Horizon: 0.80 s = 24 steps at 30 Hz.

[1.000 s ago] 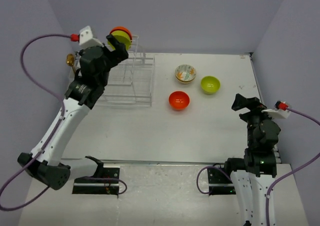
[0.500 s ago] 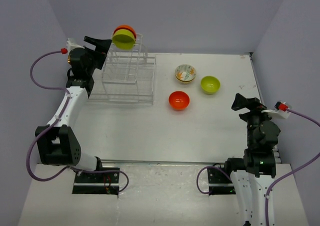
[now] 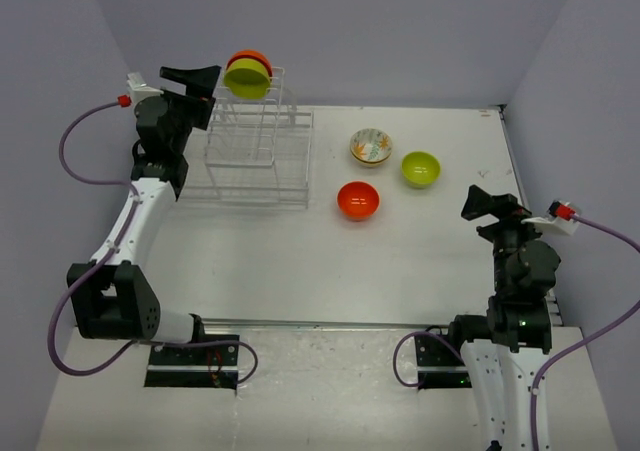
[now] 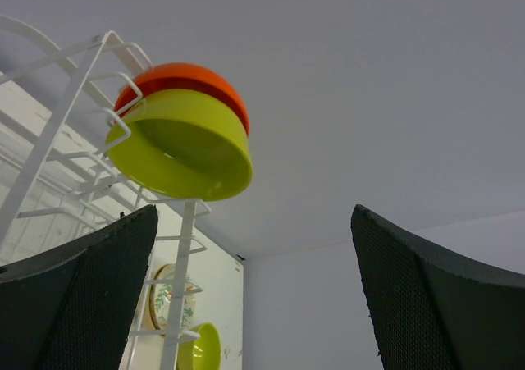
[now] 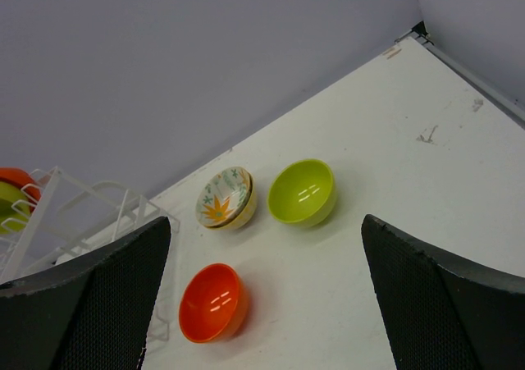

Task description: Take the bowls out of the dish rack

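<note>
The white wire dish rack point(image 3: 258, 161) stands at the back left. A lime-green bowl point(image 3: 247, 78) and an orange bowl point(image 3: 250, 59) behind it sit on edge at the top of its upright section. My left gripper point(image 3: 203, 77) is open and empty, just left of these two, not touching. In the left wrist view the lime-green bowl point(image 4: 180, 144) and orange bowl point(image 4: 184, 79) show above my left gripper point(image 4: 254, 296). An orange bowl point(image 3: 358, 200), a lime-green bowl point(image 3: 420, 169) and a floral bowl point(image 3: 371, 147) rest on the table. My right gripper point(image 3: 485, 203) is open and empty.
The right wrist view shows the floral bowl point(image 5: 225, 198), the lime-green bowl point(image 5: 303, 192), the orange bowl point(image 5: 212, 302) and part of the rack point(image 5: 82, 214) ahead of my right gripper point(image 5: 267, 296). Grey walls close the back and both sides.
My left arm swung from over the rack to its left side, and the gripper came down a little. The right arm barely moved.
</note>
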### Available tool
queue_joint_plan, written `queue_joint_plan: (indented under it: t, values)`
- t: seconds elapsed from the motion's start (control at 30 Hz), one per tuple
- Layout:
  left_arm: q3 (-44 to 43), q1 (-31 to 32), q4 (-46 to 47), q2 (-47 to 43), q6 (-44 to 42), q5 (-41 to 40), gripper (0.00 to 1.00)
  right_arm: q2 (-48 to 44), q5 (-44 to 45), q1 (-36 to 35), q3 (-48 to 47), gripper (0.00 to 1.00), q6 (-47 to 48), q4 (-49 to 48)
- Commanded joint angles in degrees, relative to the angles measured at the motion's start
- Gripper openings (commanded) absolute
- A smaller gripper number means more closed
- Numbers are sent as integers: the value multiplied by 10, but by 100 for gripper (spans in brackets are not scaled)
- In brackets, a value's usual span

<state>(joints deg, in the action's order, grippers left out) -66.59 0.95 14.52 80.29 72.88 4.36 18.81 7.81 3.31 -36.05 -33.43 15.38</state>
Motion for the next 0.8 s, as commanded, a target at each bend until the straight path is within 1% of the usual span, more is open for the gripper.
queue_joint_plan:
  t: [0.0, 0.07, 0.13, 0.17, 0.27, 0.33, 0.4, 0.63, 0.77]
  values:
    - [-60, 16, 3, 13, 10, -8, 100, 8, -11, -1, 5, 99, 3, -29]
    - [-83, 36, -13, 35, 16, -22, 100, 8, -10, -1, 5, 99, 4, -29]
    - [-122, 57, -67, 58, 31, -40, 100, 7, -11, -1, 5, 99, 3, -28]
    - [-144, 63, -102, 65, 39, -65, 100, 6, -11, -1, 5, 99, 4, -27]
    - [-176, 90, -137, 87, 58, -107, 100, 6, -10, -1, 6, 99, 3, -29]
    - [-187, 107, -144, 98, 63, -142, 100, 6, -11, -1, 6, 99, 5, -29]
    - [-198, 114, -144, 107, 74, -154, 100, 7, -12, -1, 5, 99, 4, -30]
    - [-228, 119, -136, 165, 74, -171, 98, 9, -16, -1, 5, 99, 6, -32]
    - [-270, 117, -136, 201, 64, -182, 98, 10, -17, -1, 6, 99, 6, -32]
